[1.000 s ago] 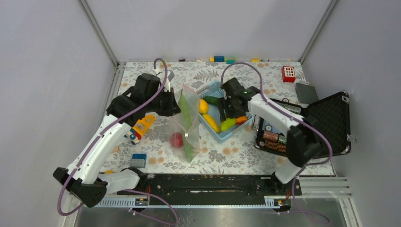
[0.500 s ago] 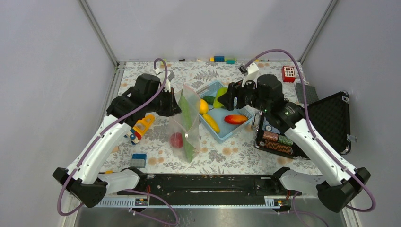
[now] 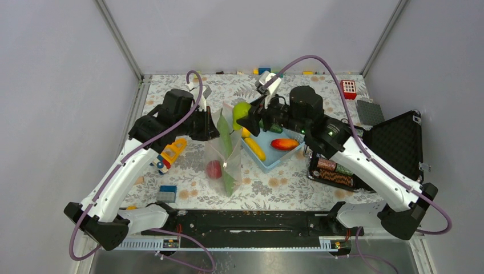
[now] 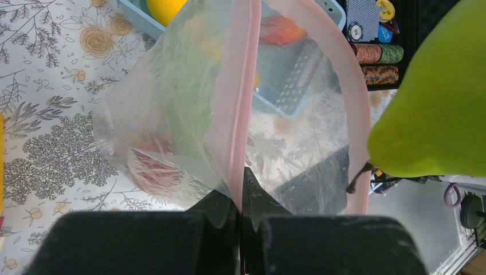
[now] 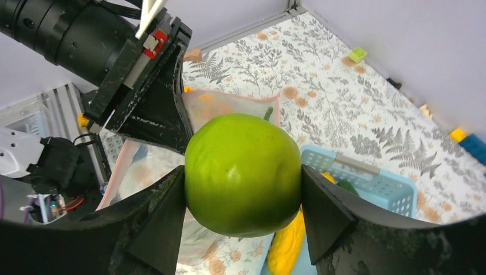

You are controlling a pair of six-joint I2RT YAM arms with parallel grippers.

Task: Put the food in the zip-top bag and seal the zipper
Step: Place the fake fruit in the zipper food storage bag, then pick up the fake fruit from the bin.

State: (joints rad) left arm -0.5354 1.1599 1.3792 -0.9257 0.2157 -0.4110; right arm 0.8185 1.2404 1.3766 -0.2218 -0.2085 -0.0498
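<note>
Right gripper (image 5: 243,197) found clamped on green fruit (image 5: 243,172), fruit held aloft just beside open mouth of zip-top bag (image 3: 224,157), left gripper (image 4: 240,209) pinched tight on pink zipper (image 4: 236,114), bag stood beside light blue basket (image 3: 277,157).

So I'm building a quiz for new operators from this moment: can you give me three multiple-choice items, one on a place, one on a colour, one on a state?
1. Where is the round green plastic toy fruit?
A) inside the clear crinkly zip-top bag
B) between the right gripper's fingers
C) in the left gripper

2. What colour is the narrow plastic zipper strip along the bag's mouth?
A) blue
B) pale pink
C) yellow

3. The left gripper is:
A) open
B) shut on the fruit
C) shut on the zipper strip

Answers: 1 B, both black fingers press its sides; 2 B, the left wrist view shows it pink; 3 C, its jaws pinch the strip.
</note>
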